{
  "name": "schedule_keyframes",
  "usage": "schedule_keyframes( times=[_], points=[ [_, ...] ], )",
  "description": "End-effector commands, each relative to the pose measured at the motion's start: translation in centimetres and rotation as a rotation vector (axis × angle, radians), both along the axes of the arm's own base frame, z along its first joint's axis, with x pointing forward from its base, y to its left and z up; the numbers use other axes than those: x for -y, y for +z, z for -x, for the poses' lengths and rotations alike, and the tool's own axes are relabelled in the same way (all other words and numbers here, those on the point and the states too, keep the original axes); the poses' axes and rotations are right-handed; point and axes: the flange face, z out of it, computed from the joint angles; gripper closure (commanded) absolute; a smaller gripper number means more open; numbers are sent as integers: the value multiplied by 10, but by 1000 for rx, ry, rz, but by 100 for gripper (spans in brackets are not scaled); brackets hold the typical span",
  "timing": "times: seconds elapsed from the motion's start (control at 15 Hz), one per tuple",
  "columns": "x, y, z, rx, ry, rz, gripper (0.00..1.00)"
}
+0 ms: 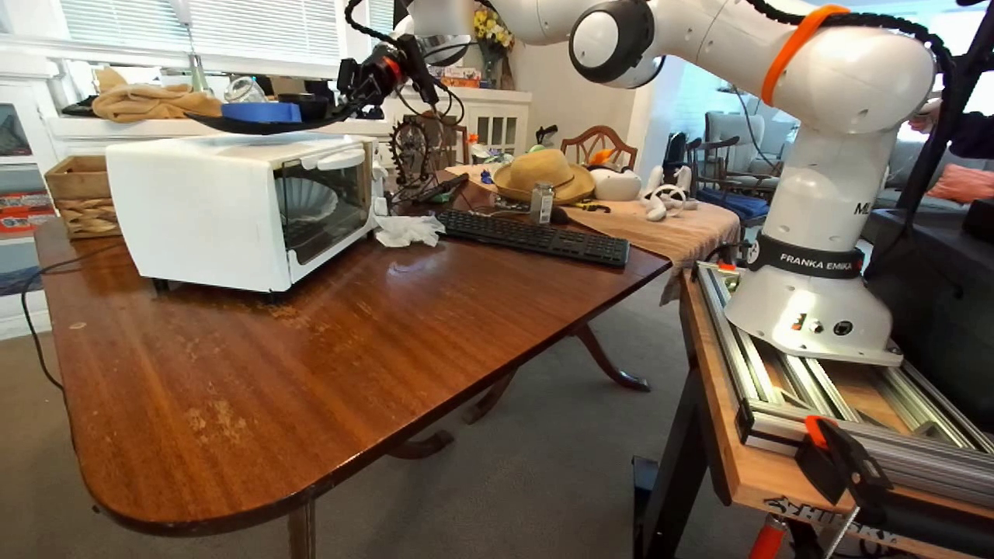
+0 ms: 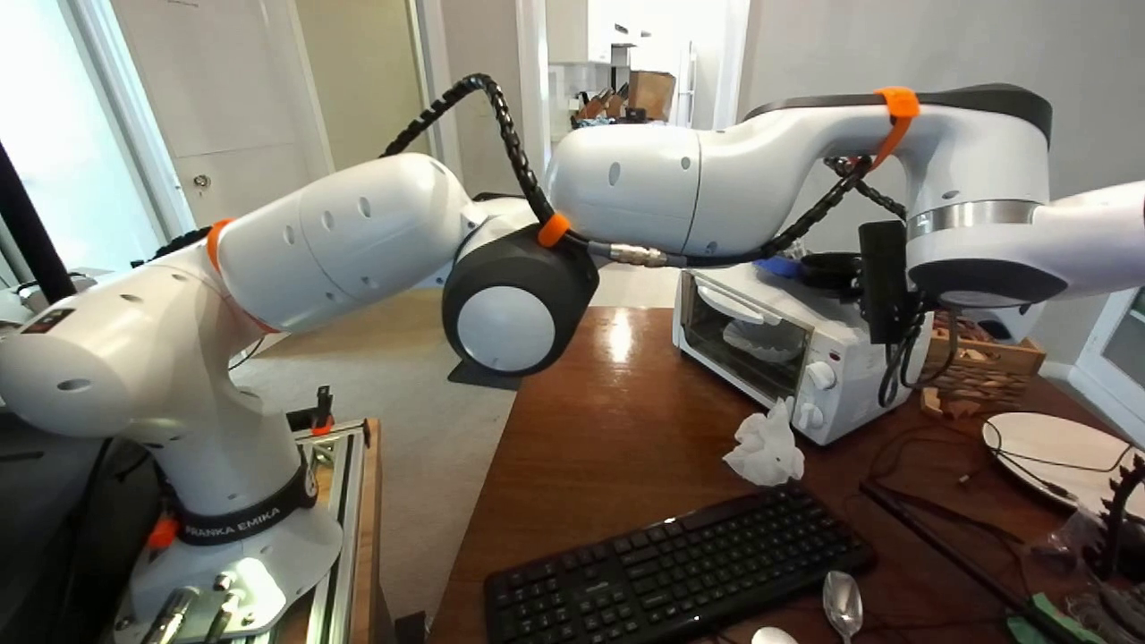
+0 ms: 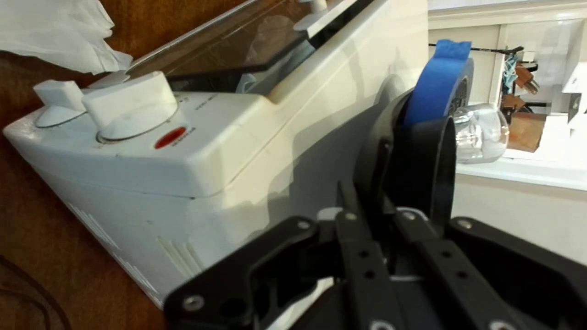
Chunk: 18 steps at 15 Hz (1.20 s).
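Worn wooden table, on it white toaster oven, black keyboard, crumpled tissue, spoon, woven basket

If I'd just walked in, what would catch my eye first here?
Probably the big white robot arm, stretched out over the wooden table. Next, its gripper, which grips a black dish above the white toaster oven. On that dish, a bright blue roll, apparently tape, stands out beside a black bowl.

A room in a home, as the window blinds, yellow flowers, wooden chair, carpet and pink cushion show
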Motion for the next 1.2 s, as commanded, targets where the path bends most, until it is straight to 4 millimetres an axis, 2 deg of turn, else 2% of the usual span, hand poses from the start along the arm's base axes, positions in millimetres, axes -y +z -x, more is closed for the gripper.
schedule_keyframes(
  times=[0.0,1.13],
  points=[
    [-10,14,-3,12,8,30,98],
    [-29,-6,-15,114,28,-29,98]
  ],
)
